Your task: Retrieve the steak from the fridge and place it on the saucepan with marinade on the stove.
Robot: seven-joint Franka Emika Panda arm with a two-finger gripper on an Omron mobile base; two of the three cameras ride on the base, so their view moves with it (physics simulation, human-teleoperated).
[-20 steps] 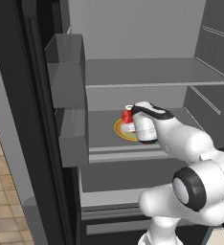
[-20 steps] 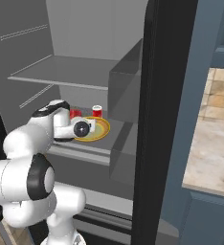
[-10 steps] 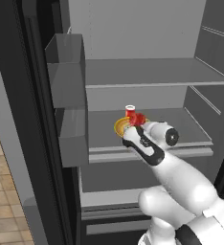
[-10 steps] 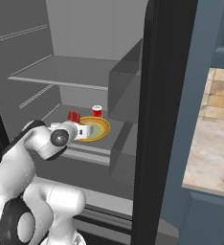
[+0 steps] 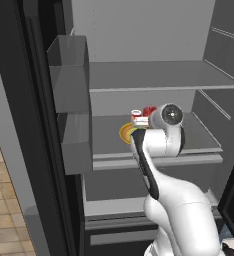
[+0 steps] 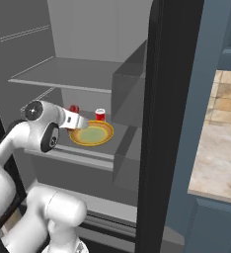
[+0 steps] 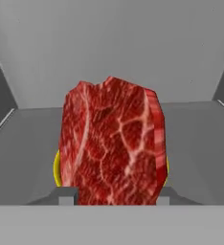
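light: flat, even render | shadows: you get faint ones inside fridge (image 5: pixel 154 75) | glare: none | focus: sharp

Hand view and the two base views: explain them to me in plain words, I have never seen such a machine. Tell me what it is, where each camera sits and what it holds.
The machine is a white robot arm on a driving base, reaching into an open fridge. The two base views come from cameras behind the arm, on its left and its right, so they show one scene from two sides. The hand view looks along the end effector, the two-fingered grasping part. Its tips sit on either side of the steak, which appears gripped. On the shelf stand a yellow-rimmed plate and a small red cup.
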